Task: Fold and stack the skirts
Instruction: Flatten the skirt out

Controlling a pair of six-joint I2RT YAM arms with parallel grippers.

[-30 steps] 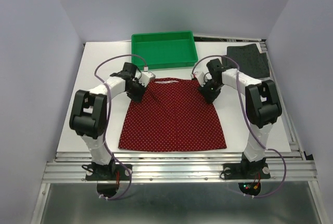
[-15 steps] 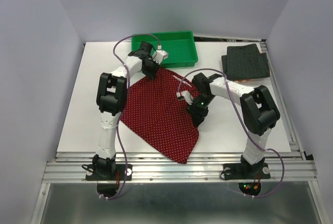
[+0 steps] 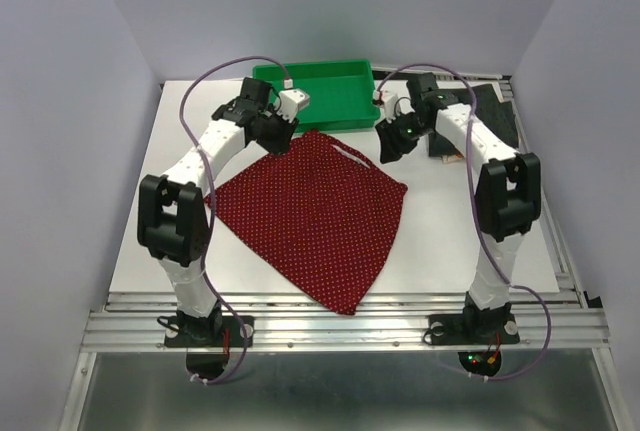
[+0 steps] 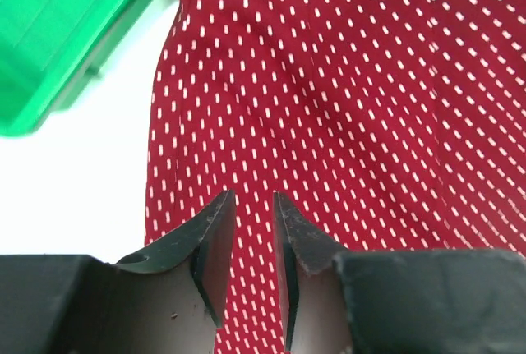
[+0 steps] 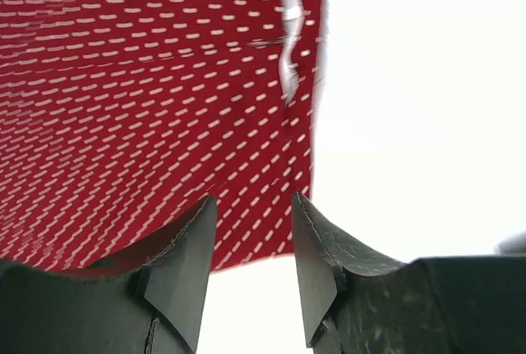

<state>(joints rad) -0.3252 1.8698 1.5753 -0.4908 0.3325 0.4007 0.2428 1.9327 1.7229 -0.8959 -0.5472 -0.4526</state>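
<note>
The dark red skirt with tiny white dots (image 3: 310, 211) lies flat on the white table, turned like a diamond. My left gripper (image 3: 283, 133) is over its far corner, next to the green tray; in the left wrist view (image 4: 253, 198) its jaws stand a little apart with the skirt (image 4: 345, 83) below them. My right gripper (image 3: 388, 149) is open and empty just beyond the skirt's waist edge; the right wrist view (image 5: 251, 199) shows the skirt's edge (image 5: 123, 83) under it. The charcoal-grey skirt (image 3: 503, 116) lies folded at the back right, partly hidden by the right arm. The orange-and-white skirt shows a little under the front edge of the charcoal-grey one.
A green plastic tray (image 3: 340, 116) stands at the back centre, and its corner shows in the left wrist view (image 4: 57, 25). Purple cables loop above both arms. Bare white table (image 3: 460, 231) lies right of the red skirt. Grey walls close in both sides.
The right gripper has left the right edge of the red skirt and moved to the back right by its waist edge. The skirt now lies spread wider. The left gripper stays at the far corner.
</note>
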